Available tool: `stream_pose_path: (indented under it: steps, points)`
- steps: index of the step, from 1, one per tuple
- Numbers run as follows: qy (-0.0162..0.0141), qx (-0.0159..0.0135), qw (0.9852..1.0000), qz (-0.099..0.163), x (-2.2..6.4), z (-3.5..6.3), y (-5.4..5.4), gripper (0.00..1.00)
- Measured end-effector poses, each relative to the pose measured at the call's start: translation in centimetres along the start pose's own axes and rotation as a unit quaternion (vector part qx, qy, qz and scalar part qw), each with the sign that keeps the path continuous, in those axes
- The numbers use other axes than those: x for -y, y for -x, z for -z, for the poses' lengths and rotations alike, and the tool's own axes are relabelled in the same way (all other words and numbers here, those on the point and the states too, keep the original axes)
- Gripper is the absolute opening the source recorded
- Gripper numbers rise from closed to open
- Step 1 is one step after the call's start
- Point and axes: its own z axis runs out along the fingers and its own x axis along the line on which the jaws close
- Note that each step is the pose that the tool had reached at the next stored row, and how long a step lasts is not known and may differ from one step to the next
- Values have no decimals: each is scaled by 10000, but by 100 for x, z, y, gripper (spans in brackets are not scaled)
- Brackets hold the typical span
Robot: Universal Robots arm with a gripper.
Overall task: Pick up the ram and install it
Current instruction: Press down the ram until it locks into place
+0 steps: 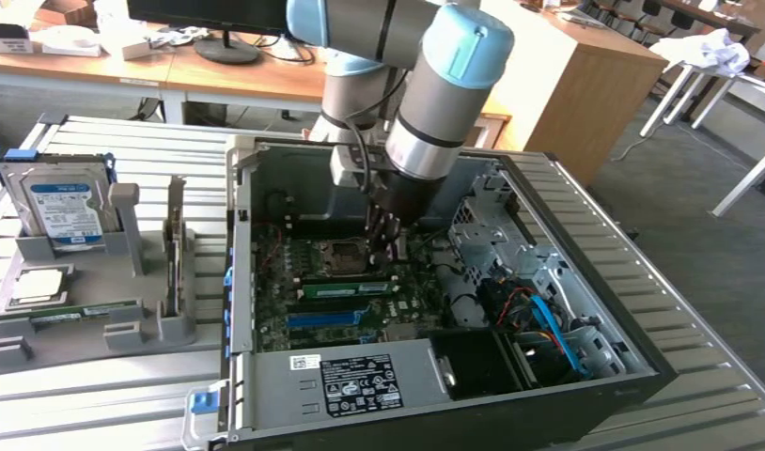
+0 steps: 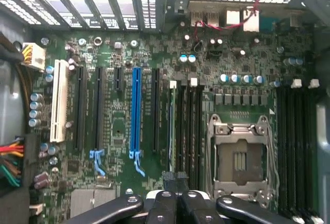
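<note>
The ram (image 1: 348,288), a narrow green stick, stands on edge in a memory slot of the motherboard (image 1: 273,324) inside the open computer case (image 1: 240,178). In the wrist view the ram (image 2: 171,131) shows edge-on between the black slots, beside the processor socket (image 2: 240,159). My gripper (image 1: 385,252) reaches down into the case just behind the stick and beside the socket (image 1: 338,254). Its black fingers are shut together with nothing between them; in the wrist view the gripper (image 2: 178,195) hangs over one end of the memory slots. Whether it touches the ram I cannot tell.
A grey holder (image 1: 145,331) at the exterior view's left carries a silver hard drive (image 1: 59,209), a square processor chip (image 1: 38,285) and another green stick (image 1: 71,312). Power supply (image 1: 357,381) and blue and orange cables (image 1: 546,315) crowd the case's near side.
</note>
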Motion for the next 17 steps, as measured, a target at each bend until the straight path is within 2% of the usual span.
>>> stream_pose_path:
  steps: [7,9,14,17]
  points:
    - [2,81,10000,6,67,80,3,10]
    - [2,112,9999,9,82,117,4,10]
    - [2,190,9998,16,117,234,8,10]
    - [2,226,9997,19,131,317,11,10]
